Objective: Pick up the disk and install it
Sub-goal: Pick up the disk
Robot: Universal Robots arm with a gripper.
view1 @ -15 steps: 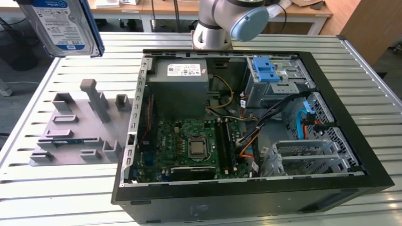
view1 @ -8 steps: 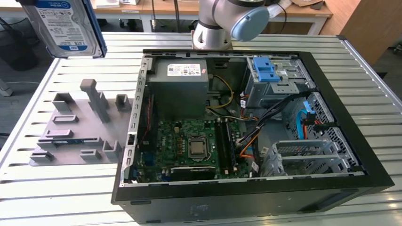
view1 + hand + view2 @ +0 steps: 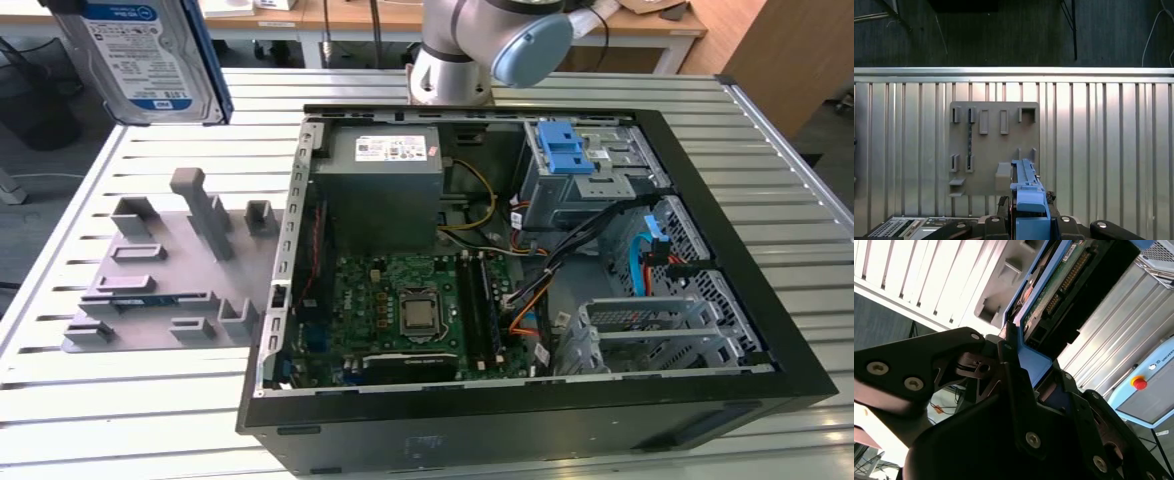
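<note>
The disk (image 3: 140, 55) hangs high in the air over the table's far corner at the exterior view's left, label side facing the camera, blue carrier frame along its edges. In both wrist views my gripper (image 3: 1031, 367) is shut on the blue carrier frame (image 3: 1026, 195), with black fingers (image 3: 1009, 375) pressed on either side of it. The disk's green circuit board and connector (image 3: 1064, 285) show past the fingers. The open computer case (image 3: 534, 250) lies on its side on the table, well to the exterior view's right of the disk.
A grey slotted fixture plate (image 3: 174, 260) lies on the slatted metal table (image 3: 107, 400) beside the case, directly below the disk (image 3: 994, 150). Inside the case are a light-blue latch on a metal drive cage (image 3: 567, 155), a grey power supply (image 3: 380, 190) and a motherboard (image 3: 407, 310). The arm's base (image 3: 461, 60) stands behind the case.
</note>
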